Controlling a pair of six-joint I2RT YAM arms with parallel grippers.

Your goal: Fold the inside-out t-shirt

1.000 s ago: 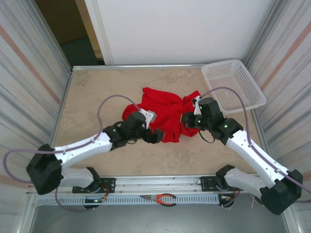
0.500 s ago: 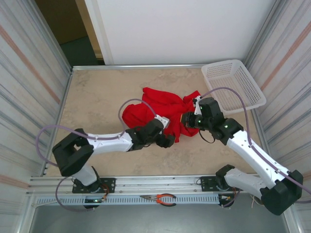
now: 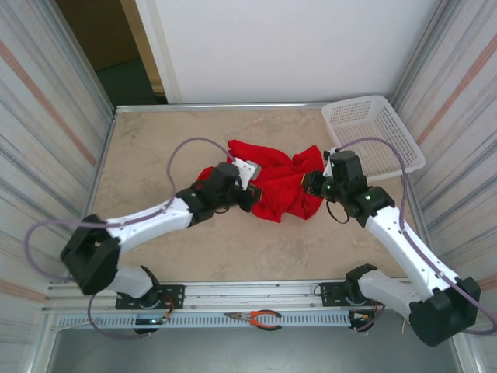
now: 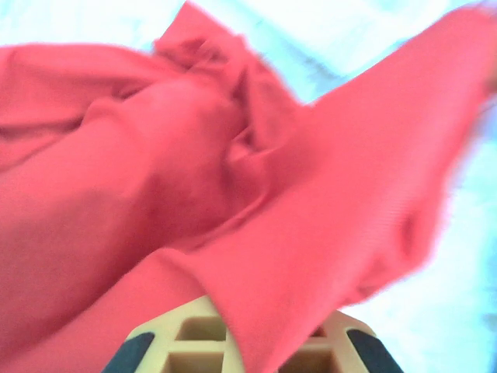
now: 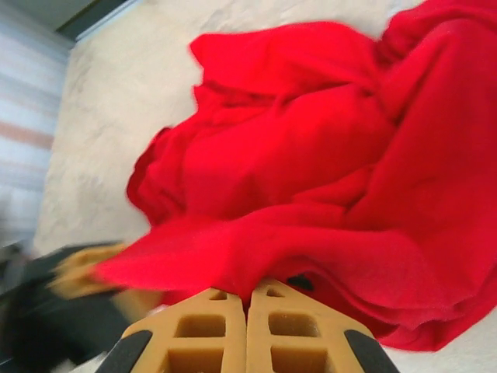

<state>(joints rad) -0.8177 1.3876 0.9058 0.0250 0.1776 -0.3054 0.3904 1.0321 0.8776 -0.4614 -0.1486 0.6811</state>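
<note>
T-shirt (image 3: 278, 186) crumpled, long axis left-right | left gripper (image 3: 253, 193) closed on it | right gripper (image 3: 311, 185) closed on it

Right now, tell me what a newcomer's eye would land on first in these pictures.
The bright red cloth t-shirt, crumpled in a heap mid-table, stands out first against the pale beige tabletop. The left gripper and right gripper are each shut on it from opposite sides. A white plastic mesh basket sits at the far right corner.
</note>
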